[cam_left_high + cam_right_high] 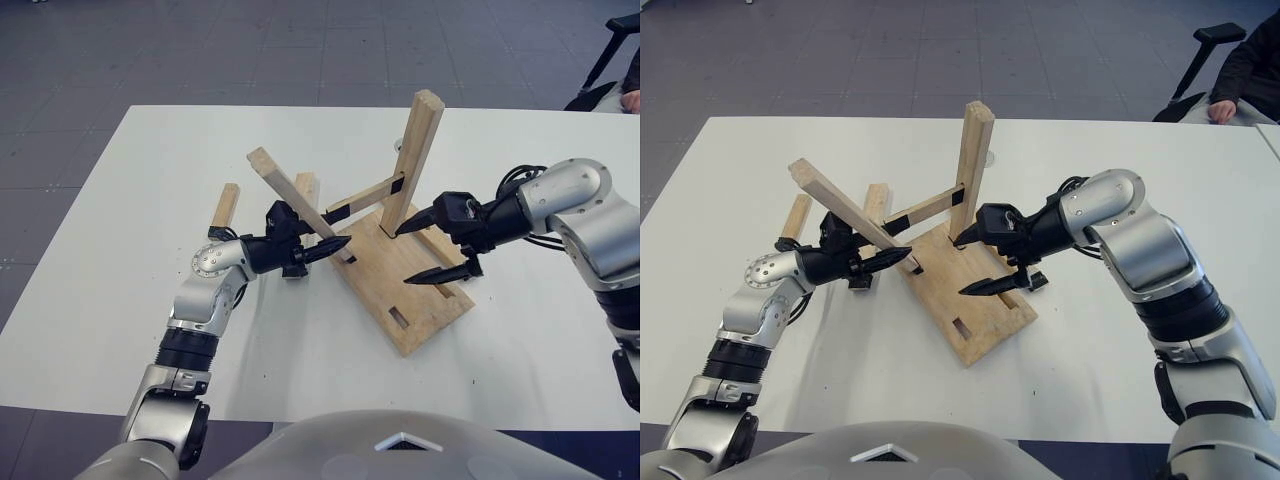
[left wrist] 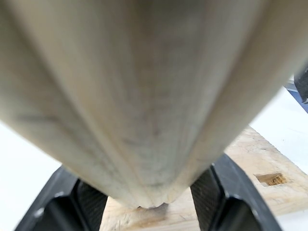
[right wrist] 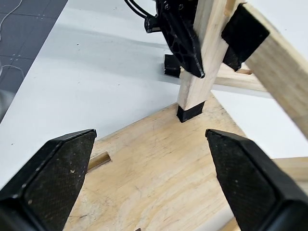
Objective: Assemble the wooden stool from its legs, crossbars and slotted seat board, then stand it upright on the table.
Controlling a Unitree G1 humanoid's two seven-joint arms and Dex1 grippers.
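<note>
Our left gripper (image 1: 335,247) clasps the tilted leg (image 1: 290,190); our right gripper (image 1: 403,257) gapes. That leg likely needs seating in the board (image 1: 425,305).

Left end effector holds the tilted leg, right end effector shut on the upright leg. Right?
No. The right end effector is open, its fingers spread wide and not closed on the upright leg, as the right wrist view shows. The left end effector does hold the tilted leg.

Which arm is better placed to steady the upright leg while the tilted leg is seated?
Right. The right gripper hangs open beside the base of the upright leg, over the seat board; the left gripper is shut on the tilted leg.
</note>
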